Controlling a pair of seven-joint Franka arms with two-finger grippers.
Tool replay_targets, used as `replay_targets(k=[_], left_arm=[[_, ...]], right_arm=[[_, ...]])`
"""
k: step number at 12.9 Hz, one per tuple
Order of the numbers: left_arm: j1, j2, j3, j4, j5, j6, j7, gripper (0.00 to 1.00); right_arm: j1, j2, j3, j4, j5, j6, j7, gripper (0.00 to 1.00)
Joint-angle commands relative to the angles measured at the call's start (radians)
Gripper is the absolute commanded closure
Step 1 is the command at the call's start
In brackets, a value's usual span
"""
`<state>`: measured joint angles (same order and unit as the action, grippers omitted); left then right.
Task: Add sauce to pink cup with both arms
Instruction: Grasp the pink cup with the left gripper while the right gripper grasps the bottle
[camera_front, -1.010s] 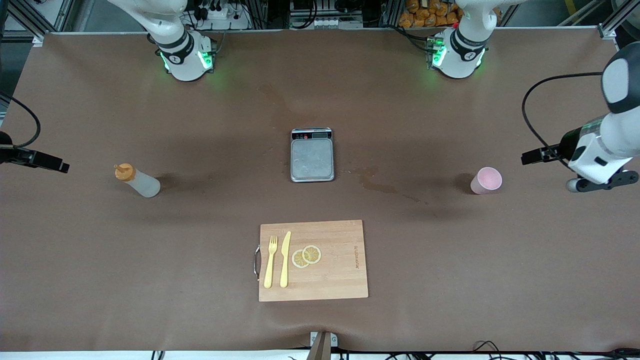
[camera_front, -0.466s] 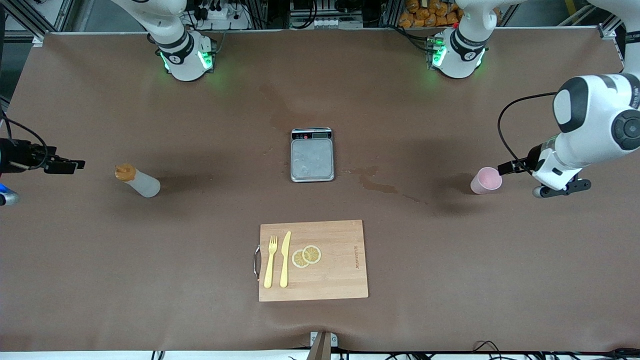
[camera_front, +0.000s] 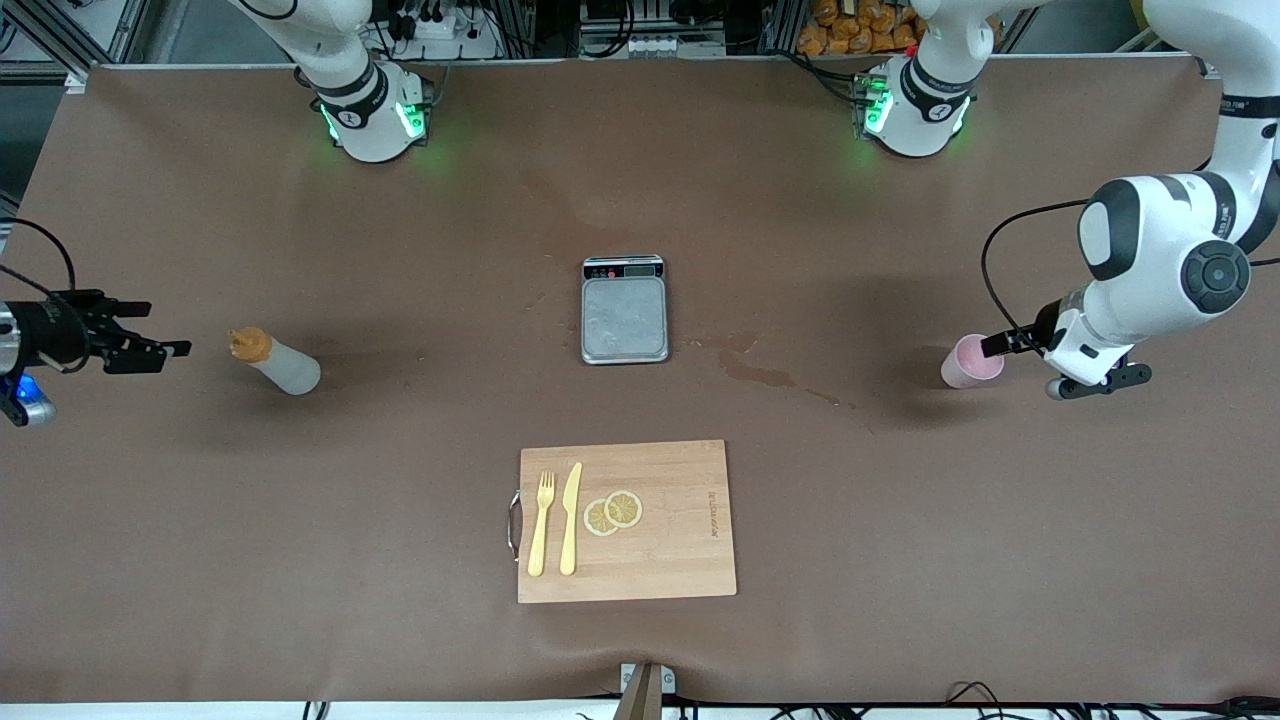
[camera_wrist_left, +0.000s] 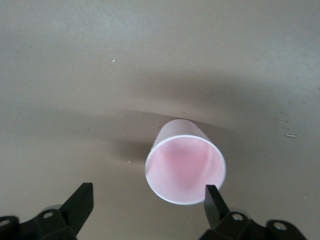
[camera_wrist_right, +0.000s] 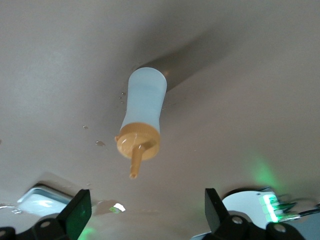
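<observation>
Both arms have closed in: left gripper (camera_front: 992, 345) at the cup (camera_front: 971, 361), right gripper (camera_front: 165, 350) near the bottle (camera_front: 277, 361). Both jaws spread wide. One cup, one bottle.

I see bare table all around the scale (camera_front: 625, 310). Toward the left arm's end from it, the cup (camera_front: 970, 362) stands alone, with the left gripper (camera_front: 1000, 344) spread wide just beside it. Toward the right arm's end, nothing crowds the bottle (camera_front: 277, 362); the right gripper (camera_front: 165, 345) is near it, fingers apart.
</observation>
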<state>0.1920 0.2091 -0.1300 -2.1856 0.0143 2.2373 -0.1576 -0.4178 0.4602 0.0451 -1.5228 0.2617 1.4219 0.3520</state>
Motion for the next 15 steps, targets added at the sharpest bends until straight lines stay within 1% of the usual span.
replay_targets(k=[1, 2, 4, 5, 6, 7, 8, 9, 12, 14, 15], left_arm=[[0.02, 0.036, -0.005, -0.02, 0.015, 0.048, 0.01, 0.14], [0.021, 0.051, -0.005, -0.02, 0.015, 0.062, 0.01, 0.2], [0.021, 0.068, -0.007, -0.02, 0.015, 0.073, 0.01, 0.28], [0.021, 0.073, -0.005, -0.02, 0.015, 0.073, 0.01, 0.35], [0.021, 0.081, -0.005, -0.019, 0.015, 0.074, 0.01, 0.44], [0.021, 0.084, -0.007, -0.017, 0.015, 0.076, 0.01, 0.63], [0.021, 0.084, -0.007, -0.014, 0.015, 0.076, 0.01, 0.87], [0.021, 0.084, -0.007, -0.013, 0.013, 0.076, 0.009, 1.0], [0.02, 0.073, -0.011, -0.009, 0.015, 0.074, 0.012, 1.0], [0.012, 0.034, -0.029, -0.009, 0.015, 0.058, 0.015, 1.0], [0.014, 0.01, -0.063, -0.006, 0.015, 0.035, 0.015, 1.0]], right_arm=[[-0.098, 0.15, 0.018, 0.114, 0.077, -0.024, 0.022, 0.0], [-0.102, 0.185, 0.019, 0.128, 0.096, -0.032, 0.022, 0.0], [-0.134, 0.256, 0.016, 0.127, 0.221, -0.029, 0.071, 0.0], [-0.137, 0.277, 0.018, 0.125, 0.25, -0.028, 0.082, 0.0], [-0.133, 0.294, 0.018, 0.121, 0.263, -0.024, 0.085, 0.0], [-0.141, 0.325, 0.018, 0.121, 0.298, -0.024, 0.087, 0.0], [-0.154, 0.349, 0.016, 0.121, 0.336, -0.024, 0.094, 0.0], [-0.165, 0.365, 0.016, 0.121, 0.344, -0.024, 0.108, 0.0], [-0.182, 0.385, 0.016, 0.112, 0.347, -0.026, 0.168, 0.0], [-0.177, 0.399, 0.016, 0.096, 0.349, -0.024, 0.176, 0.0], [-0.177, 0.415, 0.016, 0.096, 0.35, -0.023, 0.179, 0.0]])
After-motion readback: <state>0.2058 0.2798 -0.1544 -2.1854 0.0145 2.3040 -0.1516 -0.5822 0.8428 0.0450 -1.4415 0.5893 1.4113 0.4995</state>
